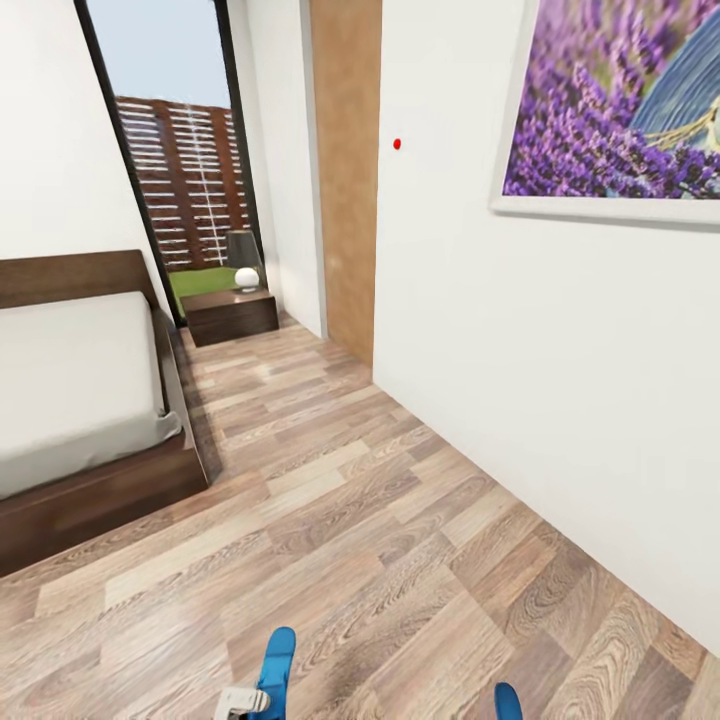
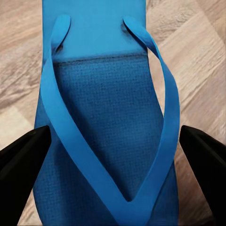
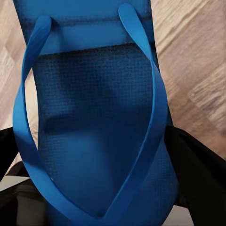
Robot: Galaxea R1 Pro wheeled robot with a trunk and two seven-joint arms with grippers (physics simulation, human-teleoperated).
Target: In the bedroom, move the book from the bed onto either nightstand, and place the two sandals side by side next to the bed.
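Currently in bedroom, facing along the aisle between bed (image 1: 70, 390) and the wall with the lavender picture (image 1: 615, 100). Nightstand (image 1: 230, 313) at far end by headboard, lamp (image 1: 243, 260) on it. Book not on the visible part of the mattress.

Left gripper (image 2: 113, 155): fingers (image 2: 21, 165) set either side of the left sandal (image 2: 106, 136); it seems clamped on the sole, though contact at the edges is not clearly shown. Right gripper (image 3: 103, 179): dark fingers (image 3: 200, 174) hug the right sandal (image 3: 99, 122), apparently holding it. In head view both sandals poke up at the bottom edge, left (image 1: 276, 665), right (image 1: 508, 700), above the floor (image 1: 400, 560).

Risks, as judged:
- Soles are thin and flexible; a thin-edge grip could slip or rotate during driving, dropping one mid-aisle.
- Release near the bed frame: arms may clip the platform corner.
- Set down separately, the pair may land skewed or apart, not side by side.
- Book location unconfirmed.
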